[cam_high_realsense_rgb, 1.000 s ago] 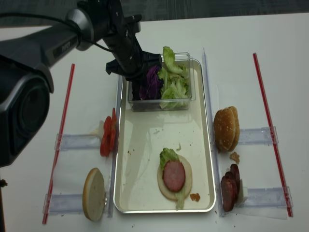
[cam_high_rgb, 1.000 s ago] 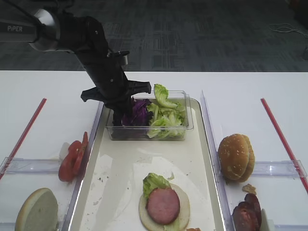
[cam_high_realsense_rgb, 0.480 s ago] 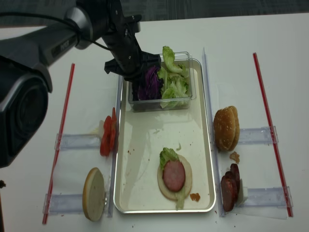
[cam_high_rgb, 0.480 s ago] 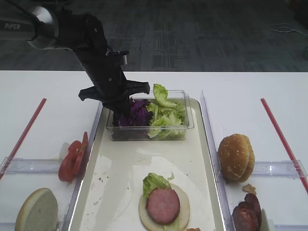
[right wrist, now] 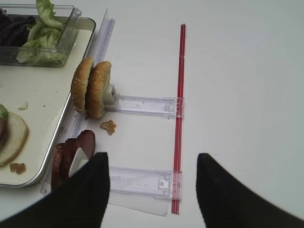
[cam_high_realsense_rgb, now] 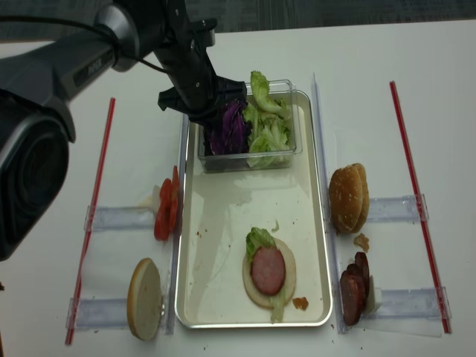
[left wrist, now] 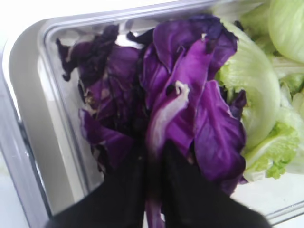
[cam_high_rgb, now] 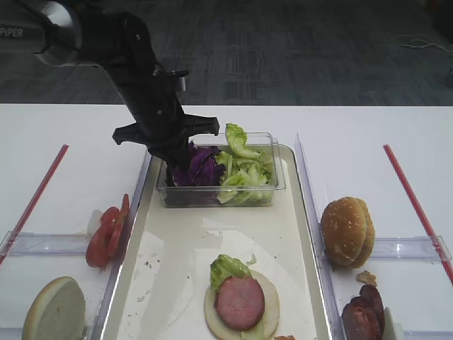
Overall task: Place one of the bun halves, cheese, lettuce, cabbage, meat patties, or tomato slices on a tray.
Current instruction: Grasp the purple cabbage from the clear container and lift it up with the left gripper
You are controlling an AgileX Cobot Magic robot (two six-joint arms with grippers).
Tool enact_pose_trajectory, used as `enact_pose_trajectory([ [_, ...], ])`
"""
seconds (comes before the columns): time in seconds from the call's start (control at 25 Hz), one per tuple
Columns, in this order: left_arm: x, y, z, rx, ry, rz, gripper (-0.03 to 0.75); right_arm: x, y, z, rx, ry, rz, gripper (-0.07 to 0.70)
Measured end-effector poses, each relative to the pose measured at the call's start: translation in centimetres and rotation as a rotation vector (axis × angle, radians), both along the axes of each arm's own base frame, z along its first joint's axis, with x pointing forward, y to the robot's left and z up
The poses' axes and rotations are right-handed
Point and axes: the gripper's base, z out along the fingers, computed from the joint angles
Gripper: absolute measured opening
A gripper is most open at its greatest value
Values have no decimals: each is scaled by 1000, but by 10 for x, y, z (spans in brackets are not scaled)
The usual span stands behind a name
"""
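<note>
Far left, near edge of the white surface (cam_high_rgb: 368,134): one pale cream flat-faced bun half (cam_high_rgb: 54,310) on edge. Just beyond it, thin bright-red tomato slices (cam_high_rgb: 106,232) stacked like coins, leaning against the tray's left wall.

Left pincer (left wrist: 153,175): black fingers pressed together on the white rib of a glossy deep-purple cabbage leaf (left wrist: 190,118), down in the left end of the small clear plastic tub (cam_high_rgb: 272,185). Tub sits at the far end of the large cream-white tray with shiny silver rim (cam_high_rgb: 303,234).

Handling, as judged: leaf light, limp, slick; likely to tear or slide out if pulled by the thin blade. The thick pale vein is the firmest hold. Neighbouring leaves may cling and lift with it.

Right half of tub: light green ruffled lettuce (cam_high_rgb: 243,170), crinkly, soft.

Near centre of tray: open bun base with a lettuce scrap and a round pink ham-like patty (cam_high_rgb: 240,302) on top. Crumbs scattered.

Right of tray: golden sesame bun domes (cam_high_rgb: 347,231) on edge; dark reddish-brown patties (cam_high_rgb: 364,316) nearer.

Right pincer (right wrist: 152,190): fingers spread wide, holding nothing, above bare surface.
</note>
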Motion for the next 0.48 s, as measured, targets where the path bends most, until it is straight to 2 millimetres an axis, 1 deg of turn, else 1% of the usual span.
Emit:
enact_pose_trajectory([
  [0.12,1,0,5,3,4,-7,45,0,0,0,0,0,0,427],
  [0.48,4,-1,34,31,8,-70,45,0,0,0,0,0,0,427],
])
